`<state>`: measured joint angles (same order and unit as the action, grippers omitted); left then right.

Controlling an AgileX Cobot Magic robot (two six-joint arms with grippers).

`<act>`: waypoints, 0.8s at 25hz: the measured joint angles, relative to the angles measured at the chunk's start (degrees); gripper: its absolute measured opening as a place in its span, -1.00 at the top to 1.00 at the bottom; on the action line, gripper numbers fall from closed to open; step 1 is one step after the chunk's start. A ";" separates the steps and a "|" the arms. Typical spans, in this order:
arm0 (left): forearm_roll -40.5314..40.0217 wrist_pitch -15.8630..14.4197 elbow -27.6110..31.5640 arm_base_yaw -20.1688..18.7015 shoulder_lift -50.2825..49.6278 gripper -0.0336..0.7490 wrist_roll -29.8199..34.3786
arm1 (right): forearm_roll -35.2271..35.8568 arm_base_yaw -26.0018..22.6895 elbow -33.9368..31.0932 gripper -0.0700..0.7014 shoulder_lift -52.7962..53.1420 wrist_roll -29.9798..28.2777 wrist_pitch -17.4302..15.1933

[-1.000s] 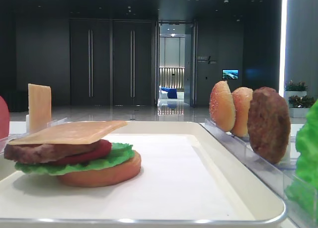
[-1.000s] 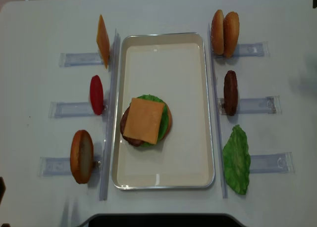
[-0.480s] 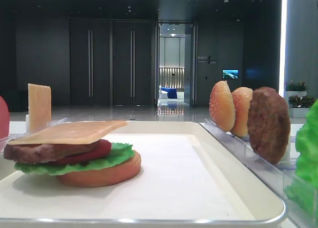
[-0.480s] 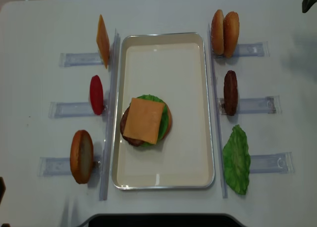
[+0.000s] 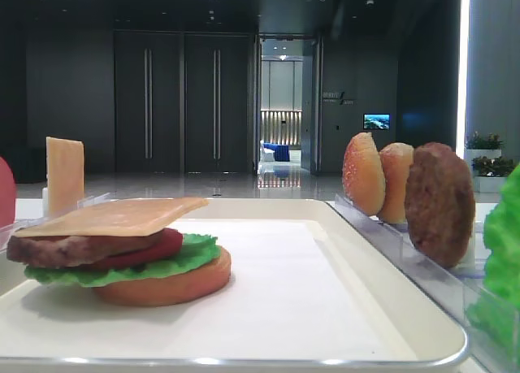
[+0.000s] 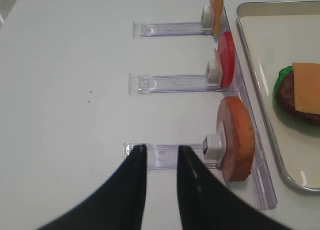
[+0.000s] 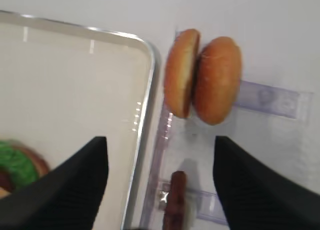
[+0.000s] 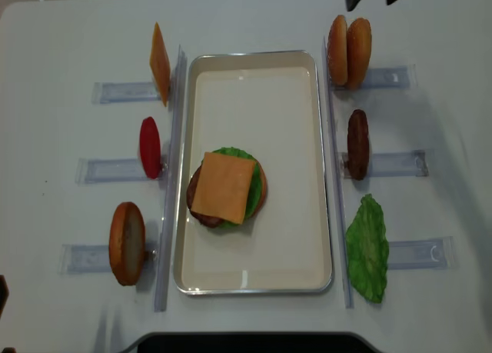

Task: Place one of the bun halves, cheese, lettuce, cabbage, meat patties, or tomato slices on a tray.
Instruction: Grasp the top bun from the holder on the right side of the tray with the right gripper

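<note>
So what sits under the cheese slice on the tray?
Under the cheese slice: meat patty, tomato slice, lettuce, bun base. Their centres are covered.

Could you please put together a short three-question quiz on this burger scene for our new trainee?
1. True or false: the square yellow-orange cheese slice is the top layer of the stack on the cream-white rectangular tray.
2. Which item stands in the clear rack directly beside the two upright bun halves, nearer the camera in the overhead view? A) red tomato slice B) dark brown meat patty C) green lettuce leaf
3. Fill in: the right end effector hovers with its fingers ____, holding nothing.

Key: 1 true; 2 B; 3 open.
</note>
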<state>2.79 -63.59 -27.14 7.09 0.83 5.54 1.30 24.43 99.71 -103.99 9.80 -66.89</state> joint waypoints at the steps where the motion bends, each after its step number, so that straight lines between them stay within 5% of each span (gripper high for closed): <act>1: 0.00 0.00 0.00 0.00 0.00 0.51 0.00 | -0.19 1.58 0.12 -0.31 -0.41 0.68 0.36; 8: 0.00 0.00 0.00 0.00 0.00 0.51 -1.12 | -0.82 4.11 0.35 -0.31 -5.67 2.49 1.09; 20: 0.00 0.00 0.00 0.00 0.00 0.51 -1.18 | -4.50 0.90 0.77 -0.31 -7.87 1.90 7.89</act>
<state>2.79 -63.59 -27.14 7.09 0.83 4.36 -3.20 25.33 100.49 -111.86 11.70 -59.00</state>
